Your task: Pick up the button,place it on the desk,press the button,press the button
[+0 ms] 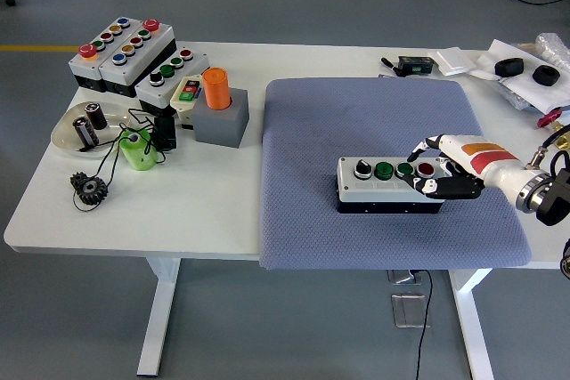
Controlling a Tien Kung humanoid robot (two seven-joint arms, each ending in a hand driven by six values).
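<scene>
A grey button box (388, 183) with a black knob, two green buttons and a red button lies on the blue-grey mat (383, 122). My right hand (436, 169) reaches in from the right edge and lies over the box's right end, above the red button (426, 168). Its fingers (426, 186) are curled, with fingertips over the right green button and the box's front edge. It grasps nothing. The left arm is out of sight.
At the back left stand several button boxes (125, 46), an orange cylinder in a grey block (218, 104), a green spool (136, 149), a dish with batteries (85, 126) and a black gear (89, 188). Black items and bags (521, 68) lie at the back right.
</scene>
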